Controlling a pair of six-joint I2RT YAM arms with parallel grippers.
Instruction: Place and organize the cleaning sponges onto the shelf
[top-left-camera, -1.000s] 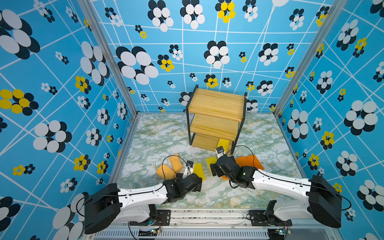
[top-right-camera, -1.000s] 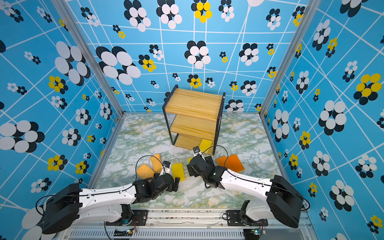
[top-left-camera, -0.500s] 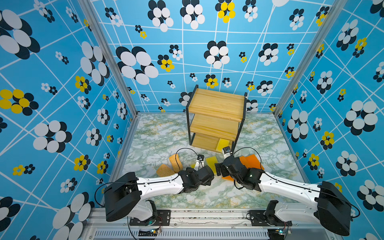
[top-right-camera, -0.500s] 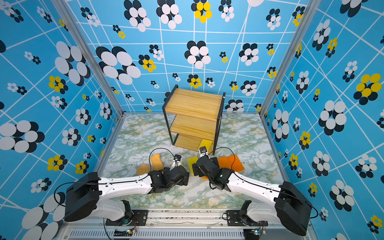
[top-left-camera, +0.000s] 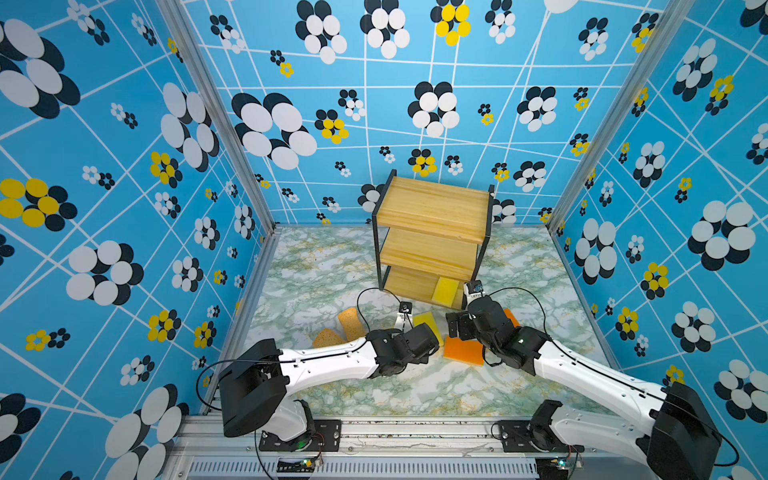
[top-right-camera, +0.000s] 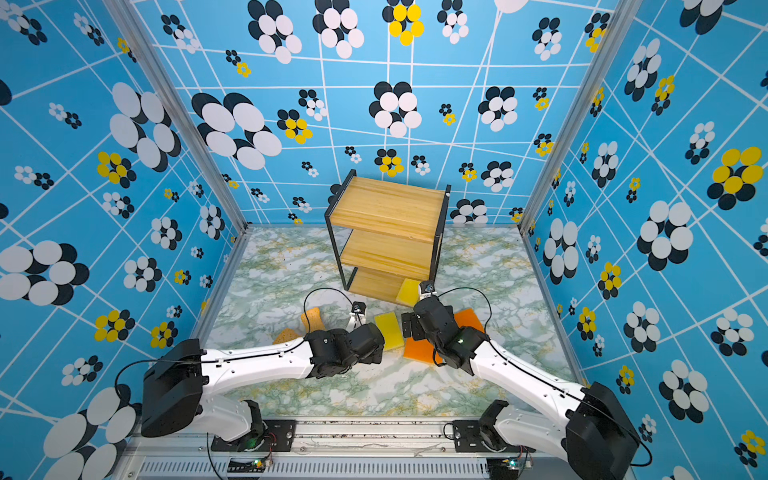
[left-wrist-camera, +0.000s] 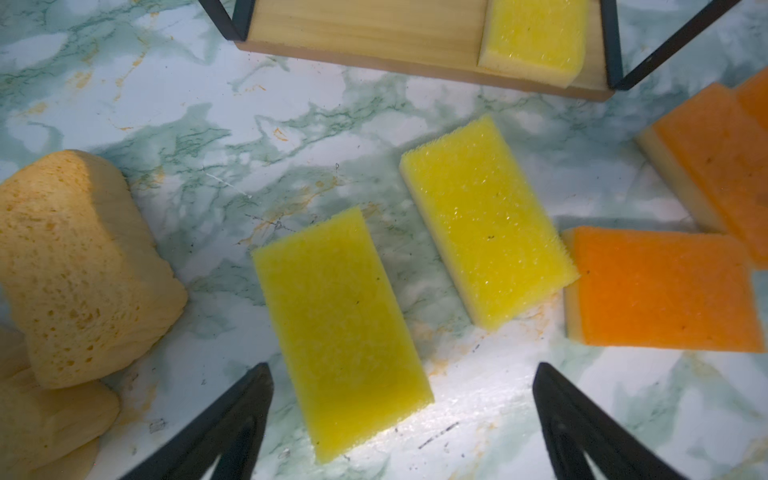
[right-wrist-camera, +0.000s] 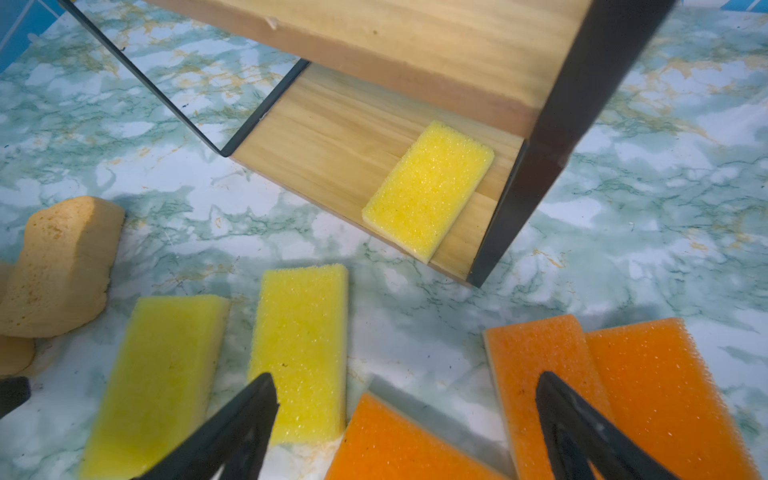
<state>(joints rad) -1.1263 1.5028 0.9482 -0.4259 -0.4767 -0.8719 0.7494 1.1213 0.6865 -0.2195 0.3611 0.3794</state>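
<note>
The shelf (top-left-camera: 432, 208) (top-right-camera: 386, 208) stands at the back with one yellow sponge (top-left-camera: 445, 289) (right-wrist-camera: 428, 191) on its bottom board. Two more yellow sponges (left-wrist-camera: 340, 328) (left-wrist-camera: 486, 220) lie flat on the marble floor in front of it. My left gripper (left-wrist-camera: 403, 370) hangs open above the nearer one, whose end lies between the fingers, untouched. Right of them lie three orange sponges (right-wrist-camera: 395, 444) (right-wrist-camera: 536, 365) (right-wrist-camera: 665, 395). My right gripper (right-wrist-camera: 405, 378) is open over them, holding nothing. Two tan sponges (top-left-camera: 351, 322) (top-left-camera: 326, 337) rest to the left.
Blue flowered walls (top-left-camera: 124, 249) close in the marble floor (top-left-camera: 316, 282) on three sides. The shelf's upper boards (top-right-camera: 390, 253) are bare. Black cables (top-left-camera: 365, 299) loop up from both wrists. Both arms (top-left-camera: 328, 361) (top-left-camera: 590, 374) reach in from the front rail.
My left arm has swung forward and to the right, and its wrist now covers the nearer yellow sponge in the top views. The right gripper shifted slightly right. Both stayed open.
</note>
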